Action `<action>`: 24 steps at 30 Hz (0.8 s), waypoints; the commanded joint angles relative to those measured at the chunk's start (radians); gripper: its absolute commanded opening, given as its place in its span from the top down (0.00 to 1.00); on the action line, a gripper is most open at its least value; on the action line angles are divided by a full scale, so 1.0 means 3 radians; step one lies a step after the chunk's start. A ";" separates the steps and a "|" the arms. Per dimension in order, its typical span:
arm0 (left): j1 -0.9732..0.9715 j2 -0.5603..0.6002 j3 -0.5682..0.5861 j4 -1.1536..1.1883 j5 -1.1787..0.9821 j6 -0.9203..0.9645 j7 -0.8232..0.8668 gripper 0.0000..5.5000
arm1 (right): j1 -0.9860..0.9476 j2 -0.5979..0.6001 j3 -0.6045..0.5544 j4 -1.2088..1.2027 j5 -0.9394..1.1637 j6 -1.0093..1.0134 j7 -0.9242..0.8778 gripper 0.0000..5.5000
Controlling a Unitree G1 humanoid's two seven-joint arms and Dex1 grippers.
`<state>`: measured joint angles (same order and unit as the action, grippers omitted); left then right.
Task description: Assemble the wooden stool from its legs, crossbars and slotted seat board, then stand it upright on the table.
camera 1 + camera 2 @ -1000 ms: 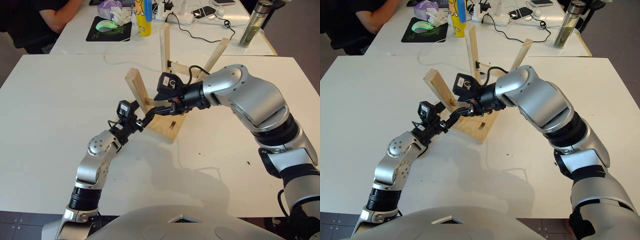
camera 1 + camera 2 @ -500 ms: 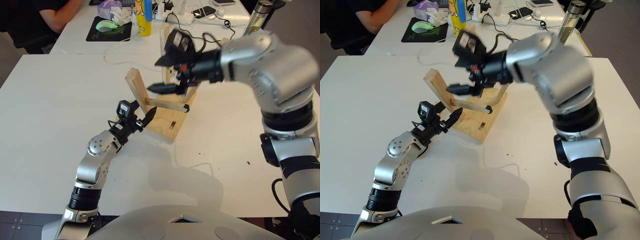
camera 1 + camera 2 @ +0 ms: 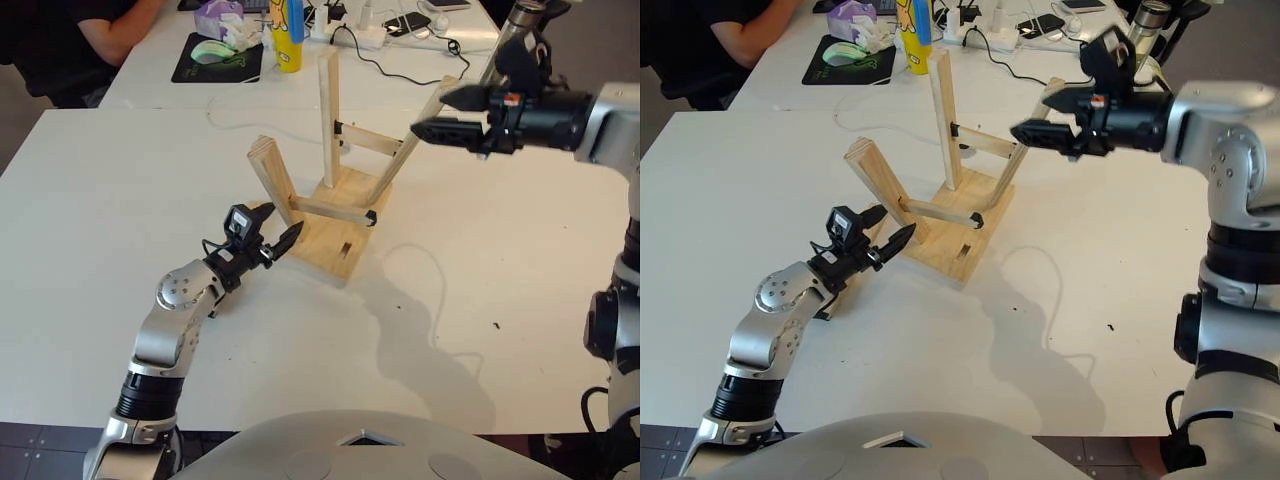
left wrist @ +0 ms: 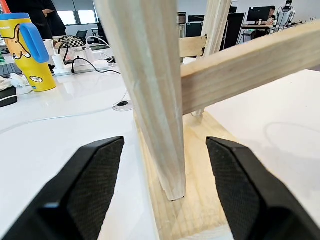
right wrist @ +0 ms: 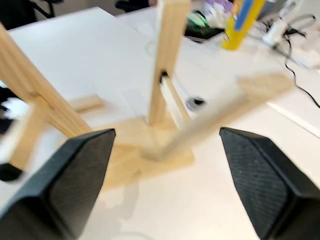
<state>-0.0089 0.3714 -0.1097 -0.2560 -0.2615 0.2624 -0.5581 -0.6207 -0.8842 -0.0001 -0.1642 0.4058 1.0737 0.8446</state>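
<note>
Your left gripper [image 3: 283,240], spread and empty, sits just before the slanted leg [image 3: 272,180] at the seat board [image 3: 335,248]; your right gripper [image 3: 428,112], likewise spread, hangs farther off.

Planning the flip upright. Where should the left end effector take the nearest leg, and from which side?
Probably mid-leg: take the nearest leg just above the crossbar joint, coming from the robot's left. It leans out that way and its flat faces are bare there. The open left end effector sits by its foot on the seat board, straddling it.
</note>
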 commanded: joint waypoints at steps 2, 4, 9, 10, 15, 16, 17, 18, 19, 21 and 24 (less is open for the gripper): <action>0.0027 0.0303 0.0047 0.0000 0.0000 0.0030 -0.0301 0.44 | 0.1064 -0.0169 0.0198 -0.0439 -0.0112 -0.0205 -0.0008 0.30; 0.0069 0.0484 0.0108 0.0055 -0.0001 0.0046 -0.0447 0.44 | 0.1481 -0.0045 0.0242 -0.0673 -0.0046 -0.0311 -0.0015 0.30; 0.0071 0.0742 0.0334 0.0309 -0.0007 0.0011 -0.0615 0.44 | 0.2207 0.0360 0.0362 -0.1087 -0.0147 -0.0741 -0.0335 0.30; 0.0065 0.0768 0.0370 0.0326 -0.0011 0.0009 -0.0624 0.44 | 0.2324 0.0480 0.0384 -0.1088 -0.0187 -0.0791 -0.0468 0.30; 0.0000 0.0819 0.0421 0.0398 -0.0033 0.0017 -0.0703 0.44 | 0.2672 0.1073 0.0563 -0.1054 -0.0316 -0.0968 -0.0994 0.30; -0.0006 0.0829 0.0413 0.0414 -0.0033 0.0023 -0.0726 0.44 | 0.2691 0.1155 0.0624 -0.1050 -0.0337 -0.0991 -0.1049 0.30; -0.0017 0.0847 0.0405 0.0432 -0.0031 0.0031 -0.0755 0.44 | 0.2696 0.1238 0.0720 -0.1035 -0.0385 -0.1035 -0.1111 0.30; -0.0022 0.0859 0.0402 0.0442 -0.0027 0.0036 -0.0776 0.44 | 0.2687 0.1322 0.0793 -0.1001 -0.0423 -0.1082 -0.1173 0.30; -0.0046 0.0870 0.0401 0.0467 -0.0026 0.0039 -0.0807 0.44 | 0.2685 0.1424 0.0850 -0.0963 -0.0448 -0.1131 -0.1242 0.30; -0.0132 0.0901 0.0398 0.0557 -0.0022 0.0031 -0.0883 0.44 | 0.2691 0.1560 0.1029 -0.0927 -0.0516 -0.1190 -0.1315 0.30; -0.0198 0.0943 0.0421 0.0629 -0.0023 0.0031 -0.0950 0.44 | 0.2644 0.1690 0.1171 -0.0830 -0.0632 -0.1273 -0.1421 0.30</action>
<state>-0.0400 0.6287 0.0103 -0.0831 -0.2722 0.2670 -0.8264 0.1722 -0.4022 0.3131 -0.4586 0.2446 0.6821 0.4456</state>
